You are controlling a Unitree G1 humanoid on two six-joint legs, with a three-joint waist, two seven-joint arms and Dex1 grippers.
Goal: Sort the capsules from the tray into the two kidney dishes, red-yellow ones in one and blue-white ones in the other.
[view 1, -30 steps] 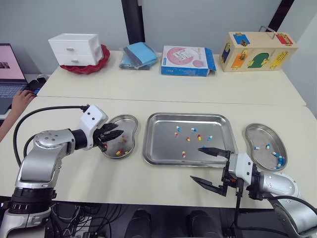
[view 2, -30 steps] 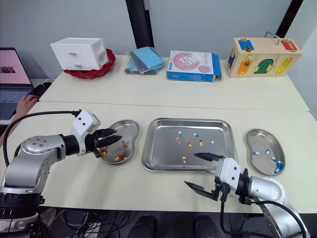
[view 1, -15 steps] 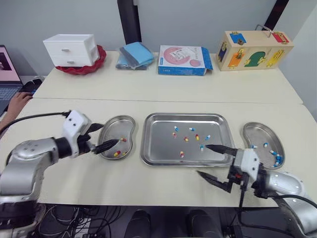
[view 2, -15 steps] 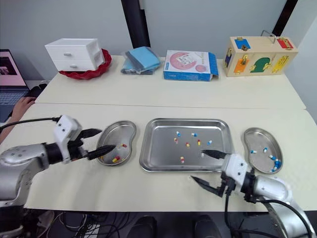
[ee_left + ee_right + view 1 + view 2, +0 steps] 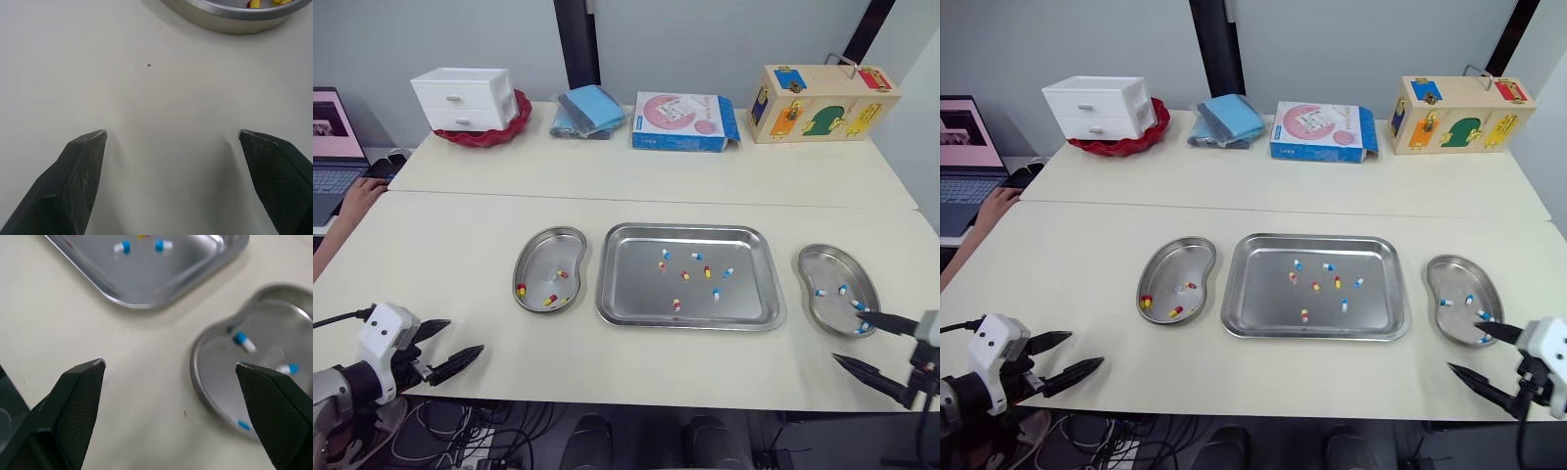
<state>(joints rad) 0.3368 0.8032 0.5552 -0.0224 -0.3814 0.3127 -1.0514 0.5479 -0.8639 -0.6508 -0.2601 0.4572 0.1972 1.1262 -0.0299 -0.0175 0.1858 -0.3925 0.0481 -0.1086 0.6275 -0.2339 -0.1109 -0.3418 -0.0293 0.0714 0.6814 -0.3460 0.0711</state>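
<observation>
Beige table | tray holds capsules | blue box print unreadable

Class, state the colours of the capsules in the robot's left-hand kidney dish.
The capsules are red and yellow, clearest in the left eye view.

Cream near table: rectangular steel tray at centre, holding two-tone capsules. Left steel kidney dish just left of the tray, right steel kidney dish to its right, capsules in each. Cream far table, left to right: white plastic drawer box, folded blue cloths, flat blue-pink carton, wooden toy box.
</observation>
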